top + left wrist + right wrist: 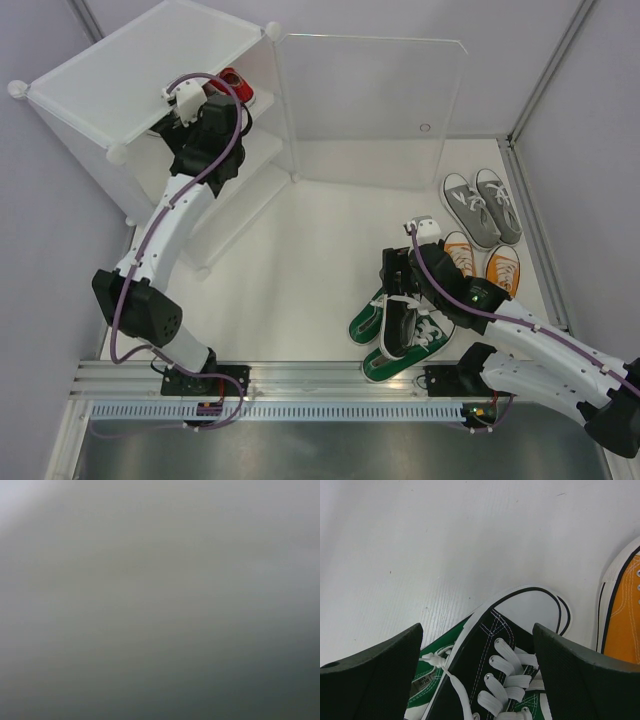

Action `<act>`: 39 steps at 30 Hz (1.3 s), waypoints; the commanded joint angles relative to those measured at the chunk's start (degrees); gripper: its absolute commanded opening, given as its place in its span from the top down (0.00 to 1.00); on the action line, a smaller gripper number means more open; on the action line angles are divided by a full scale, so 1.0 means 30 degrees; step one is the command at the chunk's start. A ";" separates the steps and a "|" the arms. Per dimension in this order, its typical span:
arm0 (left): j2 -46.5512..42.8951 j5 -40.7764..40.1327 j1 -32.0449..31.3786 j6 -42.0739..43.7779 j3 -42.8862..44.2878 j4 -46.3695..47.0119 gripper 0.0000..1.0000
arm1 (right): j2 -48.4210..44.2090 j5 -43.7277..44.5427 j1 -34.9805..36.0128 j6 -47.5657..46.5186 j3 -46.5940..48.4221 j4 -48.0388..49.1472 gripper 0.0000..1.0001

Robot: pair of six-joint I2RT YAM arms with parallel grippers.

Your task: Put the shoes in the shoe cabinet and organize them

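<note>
You're sitting pretty early in this one, going by how things are lying. Only one red shoe (232, 84) is showing inside the shoe cabinet (150, 60), up near the top, right where your left claw (228, 105) is reaching in past the swung-open door (370, 110). The grey pair (482, 207) and orange pair (480, 265) are waiting on the worktop (330, 250), well apart from the cabinet. Your right claw (477, 635) is hovering spread wide, one finger each side of a black shoe (485, 680) that's lying across the green ones (427, 680), not gripping anything. So most of the sorting is looking undone.

Hard bits: the left wrist view is giving you nothing but grey blur, and the arm is covering the left claw's fingers from above, so I can't tell if it's clenched or let go. The cabinet's frosted top is hiding any other shoes inside, and I'm only spotting one black shoe.
</note>
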 commanded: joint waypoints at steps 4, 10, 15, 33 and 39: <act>-0.1407 0.2513 0.0125 -0.1276 -0.1317 -0.1000 0.00 | -0.0727 0.0165 0.0026 0.0143 0.1219 -0.0844 0.06; -0.2170 0.5650 -0.1016 -0.2009 -0.2020 -0.2435 0.00 | -0.1227 0.1771 0.0026 0.1547 0.2302 -0.2806 0.05; -0.2960 0.8404 -0.2890 -0.1687 -0.3104 -0.3487 0.00 | -0.0323 0.4030 -0.0003 0.4183 0.3415 -0.6174 0.04; -0.6916 1.4411 -0.5676 -0.0398 -0.6738 -0.4956 0.00 | 0.0414 0.0113 -0.0970 0.7643 0.1720 -0.8202 0.18; -0.7296 1.5904 -0.5676 -0.0310 -0.7293 -0.5015 0.00 | 0.0267 -0.0684 -0.0970 0.8201 0.0547 -0.8056 0.20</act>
